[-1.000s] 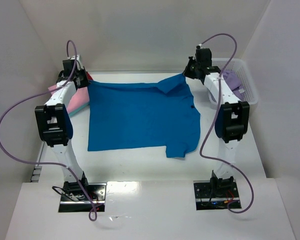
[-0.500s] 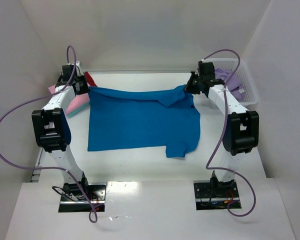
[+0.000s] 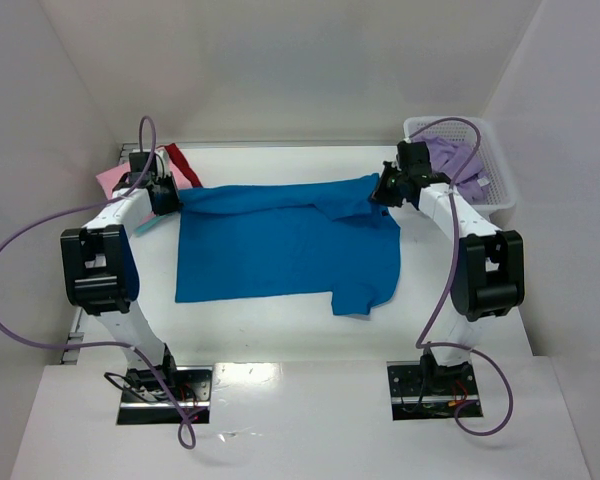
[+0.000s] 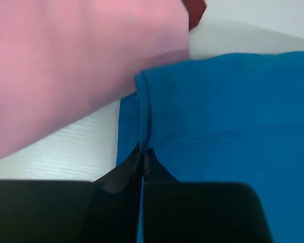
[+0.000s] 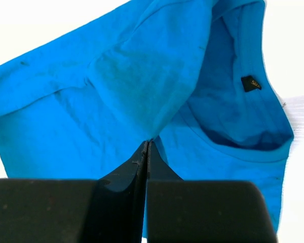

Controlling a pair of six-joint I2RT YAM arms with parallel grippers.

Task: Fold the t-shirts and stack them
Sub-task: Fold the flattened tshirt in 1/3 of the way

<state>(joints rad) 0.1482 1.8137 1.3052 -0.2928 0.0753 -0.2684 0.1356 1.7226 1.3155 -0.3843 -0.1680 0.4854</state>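
Observation:
A bright blue t-shirt (image 3: 280,245) lies spread on the white table, its far edge lifted and drawn toward me. My left gripper (image 3: 167,197) is shut on its far left corner; the pinched cloth shows in the left wrist view (image 4: 143,152). My right gripper (image 3: 382,192) is shut on the far right edge near the collar, seen in the right wrist view (image 5: 148,144), with the blue shirt (image 5: 142,86) hanging before it. A pink t-shirt (image 3: 115,180) and a red one (image 3: 184,162) lie at the far left. A lavender t-shirt (image 3: 452,158) lies in the basket.
A white mesh basket (image 3: 500,190) stands at the far right, close behind my right arm. White walls enclose the table on three sides. The pink cloth (image 4: 66,61) lies right beside my left gripper.
Both grippers have moved toward me from the far edge, pulling the shirt's far edge over the cloth. The pink and red shirts are more uncovered.

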